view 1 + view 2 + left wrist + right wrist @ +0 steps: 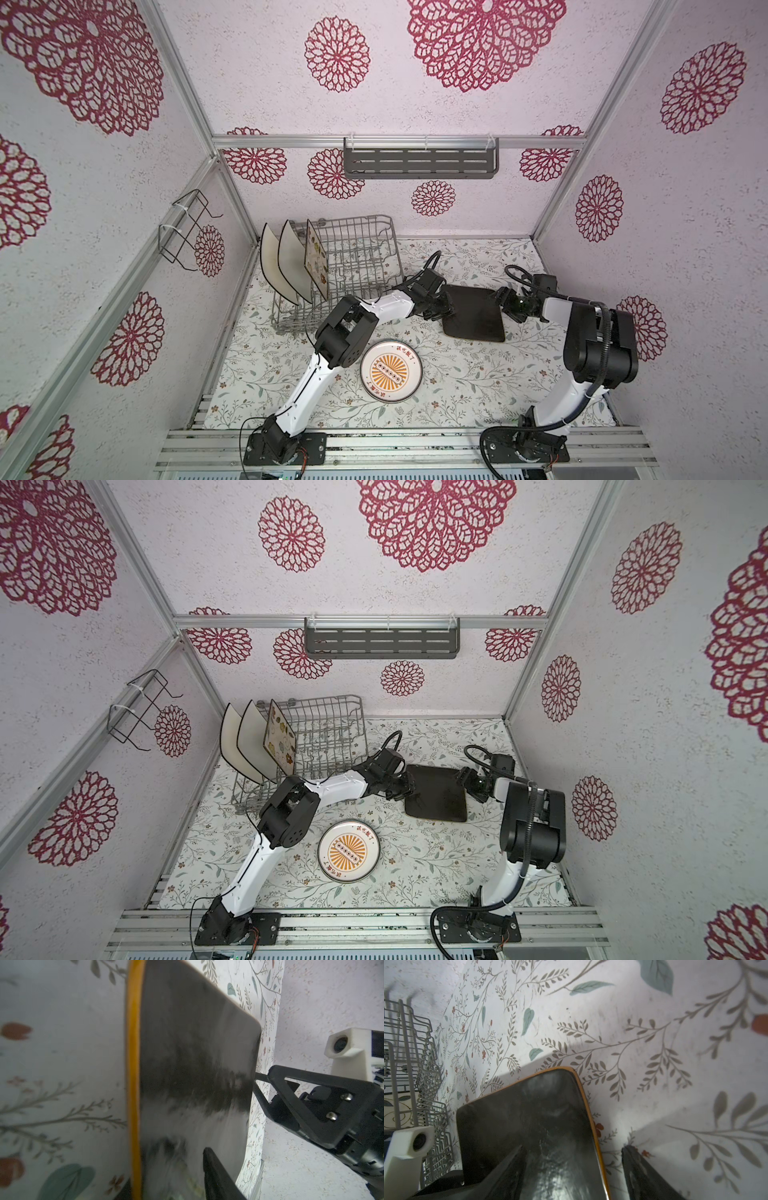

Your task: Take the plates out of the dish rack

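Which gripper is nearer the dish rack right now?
Left. The left gripper is at the rack-side edge of the dark brown plate, close to the dish rack; the right gripper is at the plate's far edge.

floral table (478,386) bears dish rack (361,257) and round plate (391,371).

I saw the grey wire dish rack (365,249) at back left. Three square plates stood on edge at its left end: an outer white black-rimmed plate (271,259), an inner white plate (293,262) and a flowered cream plate (316,259). A dark brown plate (473,311) was to its right. A round sunburst plate (391,370) lay flat in front.
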Tool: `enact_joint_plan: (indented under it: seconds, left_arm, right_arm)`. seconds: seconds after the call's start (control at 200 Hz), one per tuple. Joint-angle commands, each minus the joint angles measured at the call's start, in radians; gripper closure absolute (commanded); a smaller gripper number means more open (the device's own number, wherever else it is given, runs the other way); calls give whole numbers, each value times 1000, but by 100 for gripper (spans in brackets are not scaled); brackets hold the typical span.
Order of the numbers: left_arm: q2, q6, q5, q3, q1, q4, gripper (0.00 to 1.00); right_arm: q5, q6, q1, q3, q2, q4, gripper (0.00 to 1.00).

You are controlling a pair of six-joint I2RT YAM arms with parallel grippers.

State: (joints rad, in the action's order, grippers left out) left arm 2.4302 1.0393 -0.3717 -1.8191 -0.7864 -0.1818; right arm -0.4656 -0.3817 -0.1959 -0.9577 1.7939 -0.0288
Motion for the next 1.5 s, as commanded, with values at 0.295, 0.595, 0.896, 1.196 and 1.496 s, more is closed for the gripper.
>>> enact_joint_plan:
  seconds: [0.295,0.595,0.896,1.196,1.496]
  left_arm:
    - [4,-76,68,-60,-17,-123,55]
    - [19,-101,98,-79,-24,-172,52]
    - [20,-144,147,-99,-34,-242,50]
    - [13,-147,168,-86,-44,-256,49]
    - [3,-164,212,-77,-50,-287,46]
  right_arm:
    - [40,44,24,-18,21,-64,26]
    - [38,49,28,-20,23,-65,26]
    - [42,56,38,-29,24,-74,27]
    - [34,55,46,-30,33,-63,33]
    - [48,66,52,-32,31,-69,35]
